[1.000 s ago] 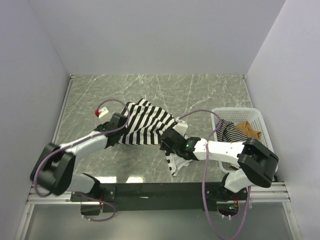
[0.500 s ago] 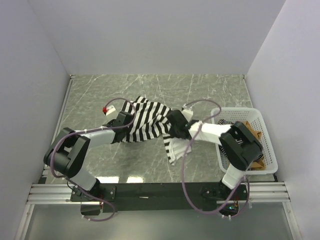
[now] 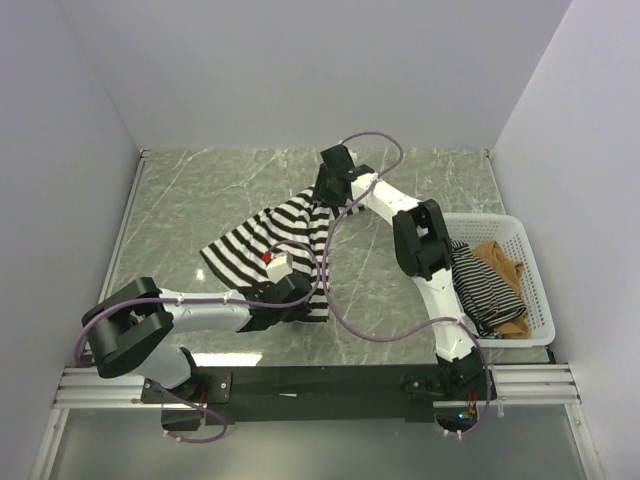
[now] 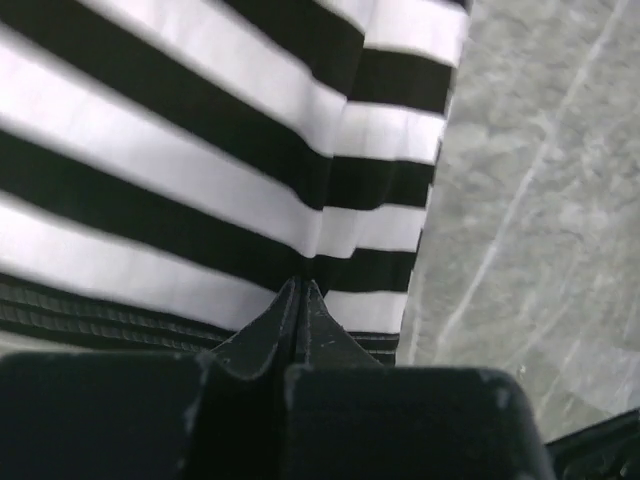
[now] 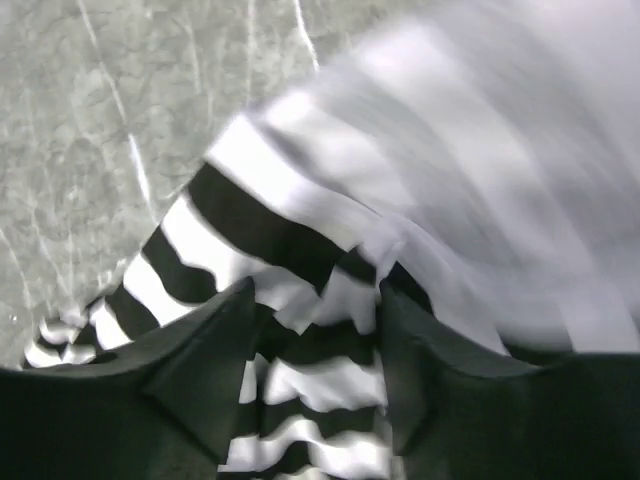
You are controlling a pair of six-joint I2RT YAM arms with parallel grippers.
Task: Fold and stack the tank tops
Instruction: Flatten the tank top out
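The wide-striped black-and-white tank top (image 3: 262,240) lies stretched across the middle of the marble table. My left gripper (image 3: 298,297) is at its near hem. In the left wrist view that gripper (image 4: 300,290) is shut, pinching the striped fabric (image 4: 200,150). My right gripper (image 3: 326,188) reaches to the top's far end. In the right wrist view its jaws (image 5: 315,300) stand apart, with crumpled striped cloth (image 5: 260,225) lying loose between them. A thin-striped tank top (image 3: 485,290) and a tan one (image 3: 500,262) lie in the basket.
A white lattice basket (image 3: 470,220) stands at the right edge of the table, beside the right arm's long reach. Purple cables loop over both arms. Grey walls close in the table on three sides.
The right arm swung from the near middle to the far side of the table. The left gripper shut on the hem and drew it toward the near edge. The top is now stretched out between them.
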